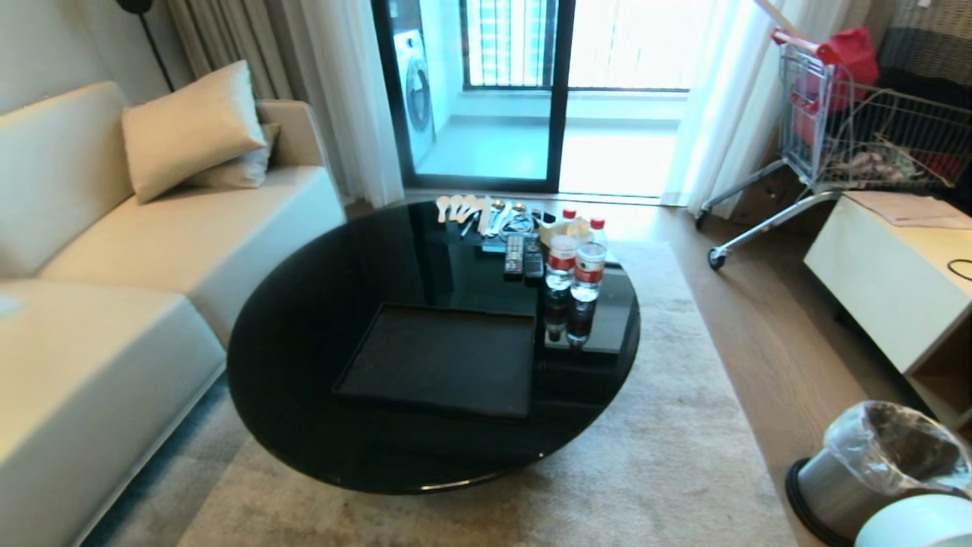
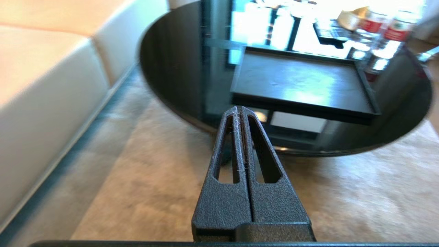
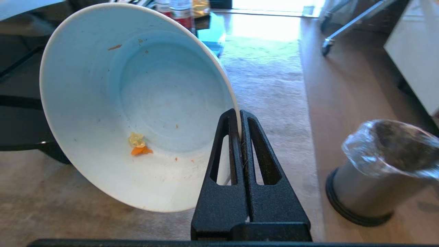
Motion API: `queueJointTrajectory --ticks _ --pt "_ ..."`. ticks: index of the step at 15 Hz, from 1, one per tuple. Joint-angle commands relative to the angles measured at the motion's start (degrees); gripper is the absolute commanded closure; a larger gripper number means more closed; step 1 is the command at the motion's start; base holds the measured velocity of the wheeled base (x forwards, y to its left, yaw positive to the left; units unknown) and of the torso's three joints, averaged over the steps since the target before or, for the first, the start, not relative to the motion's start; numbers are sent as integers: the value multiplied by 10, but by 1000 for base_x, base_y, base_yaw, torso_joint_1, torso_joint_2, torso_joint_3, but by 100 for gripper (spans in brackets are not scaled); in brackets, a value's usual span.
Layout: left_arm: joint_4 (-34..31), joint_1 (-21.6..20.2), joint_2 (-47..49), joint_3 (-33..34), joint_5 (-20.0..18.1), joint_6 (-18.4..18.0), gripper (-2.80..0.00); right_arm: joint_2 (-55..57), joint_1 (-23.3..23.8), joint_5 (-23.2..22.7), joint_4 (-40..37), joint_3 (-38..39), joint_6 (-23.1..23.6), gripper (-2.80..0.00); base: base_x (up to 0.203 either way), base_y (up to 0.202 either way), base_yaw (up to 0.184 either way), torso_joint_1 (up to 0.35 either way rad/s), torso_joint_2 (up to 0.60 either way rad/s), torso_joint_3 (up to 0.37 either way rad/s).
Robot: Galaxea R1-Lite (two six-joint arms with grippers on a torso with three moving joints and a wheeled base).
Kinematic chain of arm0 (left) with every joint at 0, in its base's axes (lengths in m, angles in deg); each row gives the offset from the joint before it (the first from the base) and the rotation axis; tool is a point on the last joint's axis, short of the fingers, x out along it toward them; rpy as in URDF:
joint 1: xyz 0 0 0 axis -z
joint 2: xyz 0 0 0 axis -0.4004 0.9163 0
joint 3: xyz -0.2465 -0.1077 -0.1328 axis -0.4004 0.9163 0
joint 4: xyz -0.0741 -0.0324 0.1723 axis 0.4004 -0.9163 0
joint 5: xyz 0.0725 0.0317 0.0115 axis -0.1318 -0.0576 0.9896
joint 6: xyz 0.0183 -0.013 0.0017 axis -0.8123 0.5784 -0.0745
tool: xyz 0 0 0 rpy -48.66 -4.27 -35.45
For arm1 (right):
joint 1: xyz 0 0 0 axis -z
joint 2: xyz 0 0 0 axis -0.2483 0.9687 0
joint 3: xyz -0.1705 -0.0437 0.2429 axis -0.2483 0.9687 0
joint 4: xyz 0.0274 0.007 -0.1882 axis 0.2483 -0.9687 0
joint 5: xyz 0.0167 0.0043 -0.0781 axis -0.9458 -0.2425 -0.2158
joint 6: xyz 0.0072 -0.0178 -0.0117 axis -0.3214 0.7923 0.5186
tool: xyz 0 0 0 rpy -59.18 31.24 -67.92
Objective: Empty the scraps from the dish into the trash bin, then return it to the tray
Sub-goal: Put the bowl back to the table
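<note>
right tool – pinching the rim of the white bowl, tipped on its side over the rug | scraps stuck inside | trash bin on the floor nearby | black tray bare on the round table | left tool – pressed together, empty
</note>
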Motion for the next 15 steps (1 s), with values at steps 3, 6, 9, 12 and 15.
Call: queueJointTrajectory --ticks 3,6,9,12,15 --pt "0 0 0 0 0 0 0 0 0 0 0 0 0 0 1 -9 155 3 3 2" --pt "0 0 0 0 0 0 0 0 0 0 0 0 0 0 0 0 31 -1 2 -1" --pt "0 0 0 0 0 0 0 0 0 0 0 0 0 0 0 0 0 0 0 0" --pt "0 0 0 0 0 0 0 0 0 0 0 0 1 0 0 0 0 0 0 0" --pt "0 0 0 0 0 0 0 0 0 0 0 0 1 0 0 0 0 0 0 0"
